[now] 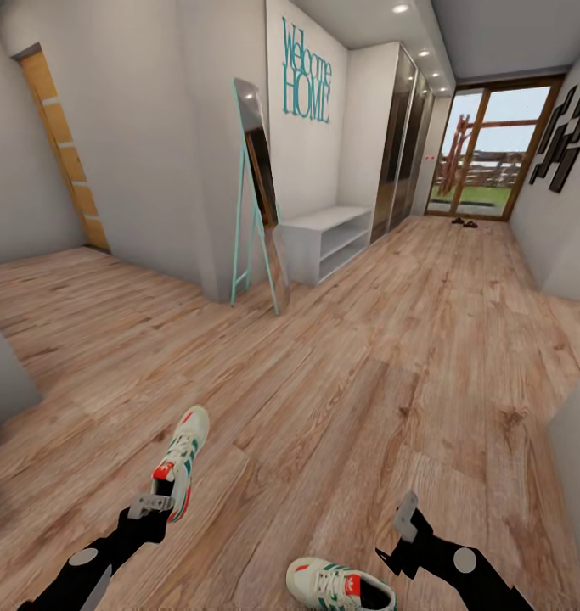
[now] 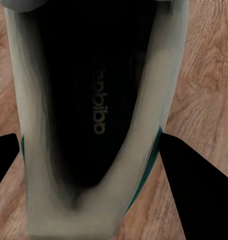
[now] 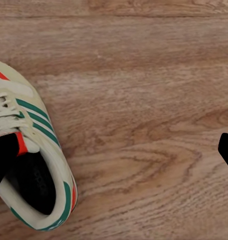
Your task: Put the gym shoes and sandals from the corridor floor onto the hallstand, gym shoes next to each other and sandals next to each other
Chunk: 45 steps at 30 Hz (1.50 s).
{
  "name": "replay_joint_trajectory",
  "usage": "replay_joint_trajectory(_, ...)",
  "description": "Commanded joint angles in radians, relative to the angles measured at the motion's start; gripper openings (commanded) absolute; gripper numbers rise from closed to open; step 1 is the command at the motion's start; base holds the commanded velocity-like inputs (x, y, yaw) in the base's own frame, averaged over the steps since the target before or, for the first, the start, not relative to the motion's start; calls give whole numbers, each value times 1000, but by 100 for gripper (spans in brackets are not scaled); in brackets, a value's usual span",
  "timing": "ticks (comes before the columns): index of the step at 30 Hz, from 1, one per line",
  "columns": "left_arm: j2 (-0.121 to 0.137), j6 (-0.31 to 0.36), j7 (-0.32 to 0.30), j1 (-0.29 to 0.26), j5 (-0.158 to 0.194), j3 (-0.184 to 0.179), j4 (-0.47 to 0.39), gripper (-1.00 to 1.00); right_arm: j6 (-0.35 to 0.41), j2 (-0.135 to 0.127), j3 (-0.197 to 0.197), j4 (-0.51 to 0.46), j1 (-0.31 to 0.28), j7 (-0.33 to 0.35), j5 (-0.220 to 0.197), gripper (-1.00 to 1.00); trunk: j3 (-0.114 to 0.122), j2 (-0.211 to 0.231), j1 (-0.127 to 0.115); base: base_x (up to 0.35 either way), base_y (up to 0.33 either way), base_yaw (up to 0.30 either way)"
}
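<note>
Left gripper (image 1: 158, 501) gripping one gym shoe (image 1: 183, 458) by its heel, toe pointing toward the white bench (image 1: 323, 242), right gripper (image 1: 400, 530) hanging open beside the other gym shoe (image 1: 336, 585), lying sideways

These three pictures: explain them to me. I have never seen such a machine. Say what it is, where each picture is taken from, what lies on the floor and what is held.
This is a simulated two-armed robot in a corridor. The big picture looks down from its head: the left gripper is at the heel of one sneaker, the right gripper hangs open beside the other sneaker. The second sneaker sits on the wood floor; the first is held above it. The other two pictures come from cameras on each wrist. The left one looks straight into the first sneaker's opening, with a dark finger on each side gripping it. Far down the corridor lie two small dark things, probably the sandals.
</note>
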Motion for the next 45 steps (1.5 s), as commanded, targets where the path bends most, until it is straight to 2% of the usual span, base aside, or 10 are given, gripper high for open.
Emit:
replay_joint_trajectory(1, 0, 3, -11, -1, 3, 2, -10, -100, -7, 1, -5, 0, -1, 5, 11, 100, -5, -8, 4, 0, 0, 0)
replay_joint_trajectory(5, 0, 38, -33, -2, 3, -11, -46, -100, -7, 1, -4, -2, -1, 6, 12, 100, -25, -22, 12, 0, 0, 0)
replay_joint_trajectory(8, 0, 91, -48, -3, 3, -31, -86, -100, -7, 1, -4, -2, -1, 17, 13, 100, -42, -23, 14, 0, 0, 0)
replay_joint_trajectory(12, 1, 102, -50, -3, 3, -62, -96, -100, -7, 0, -4, -3, -1, 79, 20, 100, -63, -24, 15, 0, 0, 0)
replay_joint_trajectory(16, 1, 105, -51, -3, 3, -73, -97, -100, -7, -1, -4, -6, -1, 105, 61, 100, -85, -25, 17, 0, 0, 0)
replay_joint_trajectory(20, 1, 107, -51, -3, 3, -77, -98, -100, -7, -1, -5, -6, -1, 112, 127, 100, -89, -25, 17, 0, 0, 0)
replay_joint_trajectory(25, 1, 110, -51, -3, 3, -89, -98, -100, -7, -1, -6, -6, -1, 112, 133, 100, -101, -25, 19, 0, 0, 0)
replay_joint_trajectory(35, 0, 111, -51, -3, 3, -92, -97, -100, -8, -1, -7, -12, -1, 109, 134, 100, -155, -28, 23, 0, 0, 0)
replay_joint_trajectory(42, -1, 112, -51, -3, 2, -94, -98, -100, -11, -2, -7, -46, -1, 102, 135, 100, -158, -28, 23, 0, 0, 0)
replay_joint_trajectory(45, -3, 112, -51, -3, 1, -100, -98, -100, -8, -1, -5, -122, -1, 102, 141, 100, -158, -28, 23, 0, 0, 0)
